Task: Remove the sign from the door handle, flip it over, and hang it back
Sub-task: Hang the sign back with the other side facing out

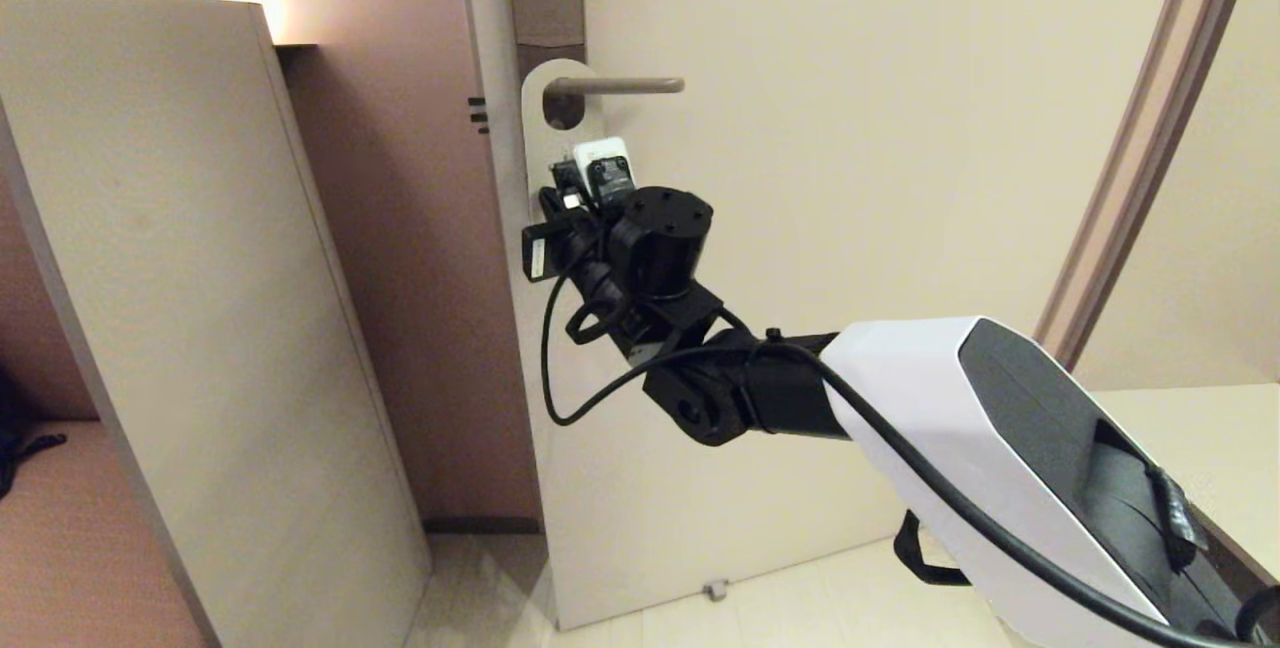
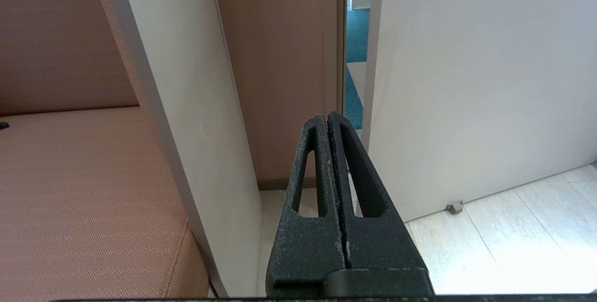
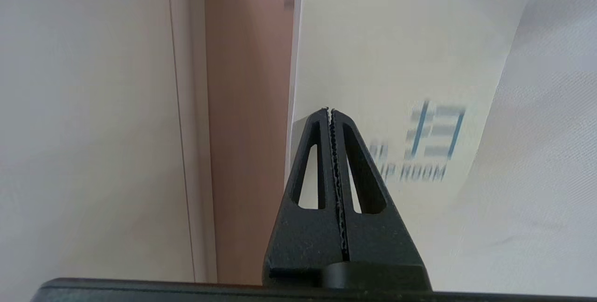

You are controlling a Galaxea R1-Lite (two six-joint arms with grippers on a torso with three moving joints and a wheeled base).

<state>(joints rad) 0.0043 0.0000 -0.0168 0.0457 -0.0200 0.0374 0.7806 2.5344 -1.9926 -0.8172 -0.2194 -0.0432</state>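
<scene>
A pale grey sign hangs by its hole on the lever door handle of the cream door. In the right wrist view the sign fills the area just behind the fingertips and carries blue print ending in "ROOM". My right gripper is shut with nothing between its jaws. Its tip is close in front of the sign, near the sign's edge beside the door's edge. In the head view the right wrist covers the sign's lower half. My left gripper is shut and empty, parked low and pointing roughly level toward the doorway.
A tall beige panel stands left of the door, with a narrow brown recess between them. An orange upholstered seat lies left of the panel. A small door stop sits at the door's foot. The door frame runs up the right.
</scene>
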